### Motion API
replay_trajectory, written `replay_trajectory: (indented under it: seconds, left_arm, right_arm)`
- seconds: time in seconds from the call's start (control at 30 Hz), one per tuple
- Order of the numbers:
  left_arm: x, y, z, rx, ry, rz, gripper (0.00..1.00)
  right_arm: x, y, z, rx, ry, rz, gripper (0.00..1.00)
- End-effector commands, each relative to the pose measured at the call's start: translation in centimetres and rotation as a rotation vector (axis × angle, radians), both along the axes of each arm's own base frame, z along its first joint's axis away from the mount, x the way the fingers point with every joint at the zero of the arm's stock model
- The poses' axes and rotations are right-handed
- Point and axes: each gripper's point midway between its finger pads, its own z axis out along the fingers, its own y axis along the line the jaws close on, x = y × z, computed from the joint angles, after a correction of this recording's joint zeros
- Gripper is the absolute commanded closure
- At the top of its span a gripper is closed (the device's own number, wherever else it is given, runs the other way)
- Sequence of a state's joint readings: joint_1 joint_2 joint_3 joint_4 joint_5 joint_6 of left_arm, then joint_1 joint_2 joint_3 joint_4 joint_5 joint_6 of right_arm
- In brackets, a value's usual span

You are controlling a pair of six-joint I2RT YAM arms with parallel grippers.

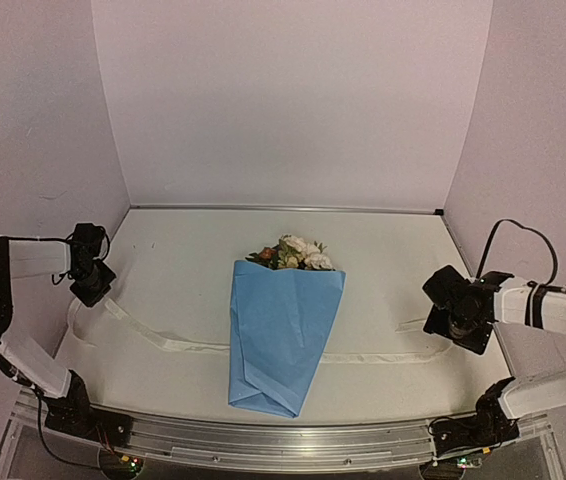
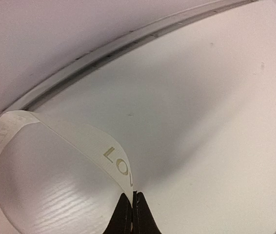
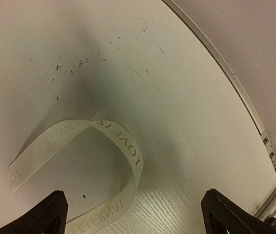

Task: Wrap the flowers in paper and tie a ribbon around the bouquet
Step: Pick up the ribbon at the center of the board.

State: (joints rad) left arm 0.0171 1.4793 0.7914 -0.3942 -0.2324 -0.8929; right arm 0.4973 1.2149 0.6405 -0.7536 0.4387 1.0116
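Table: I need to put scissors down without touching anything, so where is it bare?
Bare: the far strip of the table between the back wall and the flowers; also the near corners between the ribbon and the front rail, either side of the bouquet. Crowded: the middle band, where ribbon and bouquet cross.

A cone-shaped light-blue paper bouquet lay flat at the middle of the white table, with cream and rust-brown flowers at its far, wide end. A narrow cream-white printed ribbon crossed the table's near half, hidden beneath the cone — both ends curled.
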Motion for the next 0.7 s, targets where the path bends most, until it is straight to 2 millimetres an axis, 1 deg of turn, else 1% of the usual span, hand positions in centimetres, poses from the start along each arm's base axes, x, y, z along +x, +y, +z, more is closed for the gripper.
replay_trajectory:
  seconds: [0.0, 0.07, 0.1, 0.2, 0.3, 0.4, 0.43, 0.47, 0.57, 0.6, 0.67]
  left_arm:
    - [1.6, -2.0, 2.3, -0.002, -0.096, -0.107, 1.00]
    - [1.8, -2.5, 2.6, -0.009, -0.115, -0.125, 1.00]
    - [1.8, -2.8, 2.6, -0.017, -0.123, -0.132, 1.00]
    - [2.1, -3.4, 2.9, -0.025, -0.136, -0.147, 1.00]
    - [2.4, -3.9, 3.2, -0.033, -0.148, -0.171, 1.00]
    - [2.9, -4.2, 3.6, -0.036, -0.160, -0.194, 1.00]
    - [3.1, -4.3, 3.8, -0.038, -0.162, -0.201, 1.00]
    - [3.3, -4.5, 3.9, -0.040, -0.164, -0.211, 1.00]
    - [4.1, -4.8, 4.7, -0.045, -0.182, -0.236, 1.00]
    - [4.4, -4.9, 4.9, -0.045, -0.190, -0.245, 1.00]
    - [4.9, -5.1, 5.5, -0.041, -0.215, -0.261, 1.00]
  right_arm:
    - [1.7, 0.1, -1.6, 0.072, -0.023, -0.101, 0.12]
    - [1.6, 0.1, -3.2, 0.103, -0.009, -0.131, 0.26]
    - [1.3, 0.1, -3.7, 0.117, 0.006, -0.147, 0.30]
    - [0.9, -0.3, -4.8, 0.124, 0.016, -0.180, 0.33]
    - [0.7, -0.9, -5.4, 0.121, 0.023, -0.208, 0.34]
    - [1.1, -0.9, -6.0, 0.149, 0.029, -0.223, 0.41]
    - [1.4, -0.7, -6.3, 0.174, 0.030, -0.229, 0.48]
    - [1.8, -0.6, -6.5, 0.195, 0.030, -0.238, 0.58]
    - [3.2, -0.5, -6.4, 0.258, 0.029, -0.263, 0.91]
    - [3.8, -0.6, -6.1, 0.278, 0.021, -0.272, 0.99]
    - [5.2, -0.9, -5.1, 0.309, -0.008, -0.277, 1.00]
